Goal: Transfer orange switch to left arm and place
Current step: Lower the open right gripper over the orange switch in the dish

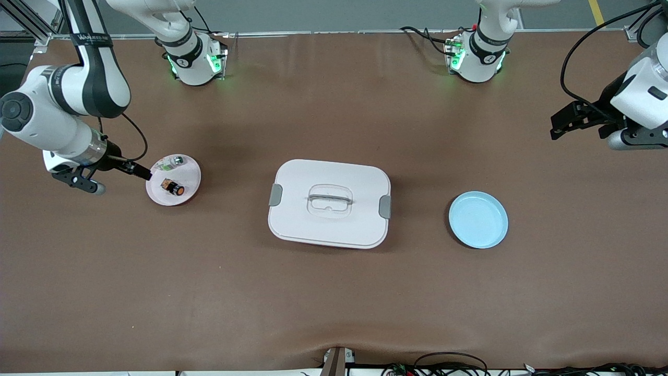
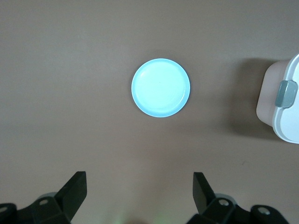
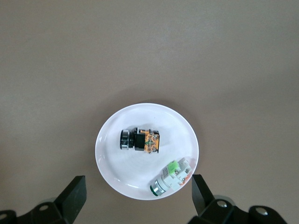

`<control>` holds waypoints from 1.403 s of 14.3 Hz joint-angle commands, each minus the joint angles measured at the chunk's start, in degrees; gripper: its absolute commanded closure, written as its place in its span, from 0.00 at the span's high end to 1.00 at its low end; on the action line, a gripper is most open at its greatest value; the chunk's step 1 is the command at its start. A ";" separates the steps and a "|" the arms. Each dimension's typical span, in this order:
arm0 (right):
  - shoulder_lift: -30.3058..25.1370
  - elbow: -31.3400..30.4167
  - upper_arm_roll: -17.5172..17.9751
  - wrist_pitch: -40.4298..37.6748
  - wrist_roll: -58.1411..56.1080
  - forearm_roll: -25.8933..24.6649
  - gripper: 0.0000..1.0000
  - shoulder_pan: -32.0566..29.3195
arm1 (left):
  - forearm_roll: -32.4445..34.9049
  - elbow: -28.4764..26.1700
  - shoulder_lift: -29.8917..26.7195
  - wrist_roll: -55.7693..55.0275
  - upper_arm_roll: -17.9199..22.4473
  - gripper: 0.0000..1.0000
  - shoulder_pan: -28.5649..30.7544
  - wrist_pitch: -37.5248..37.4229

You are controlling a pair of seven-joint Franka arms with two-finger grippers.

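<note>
Midway along the table (image 1: 334, 313) sits the box (image 1: 329, 203), squarely between the pink plate (image 1: 191, 189) toward the right arm's end and the empty blue plate (image 1: 478, 219) toward the left arm's end, so I judge any handover must go around it. Only the left of the 2 arms waits: the right gripper (image 1: 78, 180) is moving just beside the pink plate and the left gripper (image 1: 571, 121) hangs over the table's edge, each spread wide and holding nothing. On the pink plate, the orange switch (image 1: 172, 187) lies on its side, long axis flat, orange cap toward the box and the front camera, near a green-and-silver part (image 1: 172, 163).
</note>
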 commanded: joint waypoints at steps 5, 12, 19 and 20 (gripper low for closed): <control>4.08 -4.29 -0.11 10.47 3.56 0.67 1.00 2.16 | 0.74 0.81 1.09 -0.24 -0.16 1.00 -0.21 -0.57; 11.12 -4.11 -0.11 17.51 3.47 0.67 1.00 2.16 | 1.01 1.16 1.81 -0.42 -0.08 1.00 -0.30 -0.48; 14.55 -4.03 -0.11 18.56 3.47 0.67 1.00 2.34 | 0.83 1.16 1.81 -0.51 -0.08 1.00 -0.30 -0.48; 14.99 -4.03 -0.11 18.56 3.47 0.67 1.00 2.42 | 0.75 1.16 1.81 -0.51 -0.08 1.00 -0.30 -0.48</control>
